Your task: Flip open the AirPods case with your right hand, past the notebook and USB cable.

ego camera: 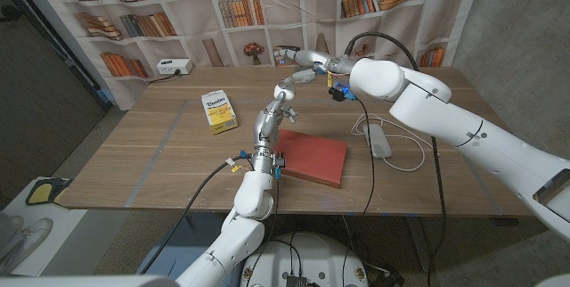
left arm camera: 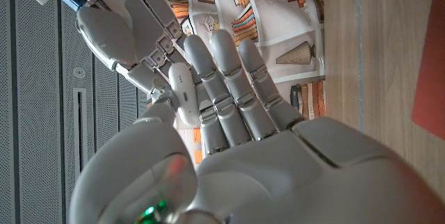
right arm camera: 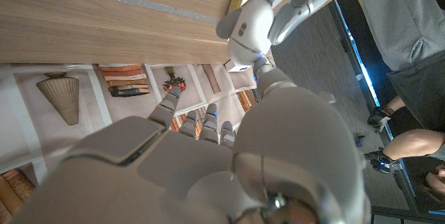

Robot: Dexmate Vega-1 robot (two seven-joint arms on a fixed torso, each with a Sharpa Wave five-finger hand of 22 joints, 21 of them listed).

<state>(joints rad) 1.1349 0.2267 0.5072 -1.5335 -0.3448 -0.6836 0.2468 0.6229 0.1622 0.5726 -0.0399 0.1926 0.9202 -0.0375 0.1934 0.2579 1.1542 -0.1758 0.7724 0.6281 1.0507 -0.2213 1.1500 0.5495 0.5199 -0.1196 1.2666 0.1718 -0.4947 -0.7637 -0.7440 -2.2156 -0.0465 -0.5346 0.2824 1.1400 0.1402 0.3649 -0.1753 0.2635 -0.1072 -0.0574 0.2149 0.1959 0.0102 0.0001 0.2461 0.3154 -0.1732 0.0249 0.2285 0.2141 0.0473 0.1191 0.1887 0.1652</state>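
Evidently mid-setup for the flip. Noted AirPods case pinched in the left hand, between thumb and fingers, and raised clear of the bench, above its far middle (judged from the head view, where both hands meet there). Presumably held up so as to present the lid side to the other hand and give something to brace against; hard to flip on the flat with one hand only.

Saw right hand reaching across from the right edge, fingers extended toward the case top, grasping nothing. Cannot resolve actual touch on the lid. Lid looks shut; seam too small to confirm.

Logged red notebook lying flat toward the near edge, right of middle, and white USB cable looped just beside it toward the right edge. Both below and nearer than the meeting point, so well apart from the hands and unlikely to be snagged. Also a yellow box left of middle, untouched.

Next, probably: fingertip under the lid's front lip, push up and back.
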